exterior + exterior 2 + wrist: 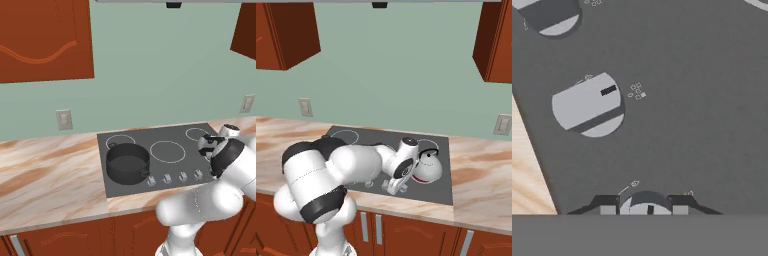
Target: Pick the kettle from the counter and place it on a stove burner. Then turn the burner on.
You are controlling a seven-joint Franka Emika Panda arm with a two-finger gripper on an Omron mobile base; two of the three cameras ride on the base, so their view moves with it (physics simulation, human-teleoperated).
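Gripper (pixel 644 209) is sitting low over the stove (pixel 677 130), its finger tips standing narrowly apart on either side of a small grey knob (pixel 644 202) by the front edge; actual contact I cannot tell. Kettle (pixel 426 167) is standing on the stove's right side, by the wrist. Pot (pixel 127 163) is occupying the front left burner. Counter (pixel 45 175) is lying bare to the left. Tiny marks beside the knobs are unreadable

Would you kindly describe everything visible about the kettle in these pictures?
The kettle is a small, squat, dome-shaped vessel with a white body and a thin black handle arching upright over its top. It stands upright on the stove, on the burner at the right front corner, near the counter. The arm's wrist partly hides its left side; nothing appears to grip it.
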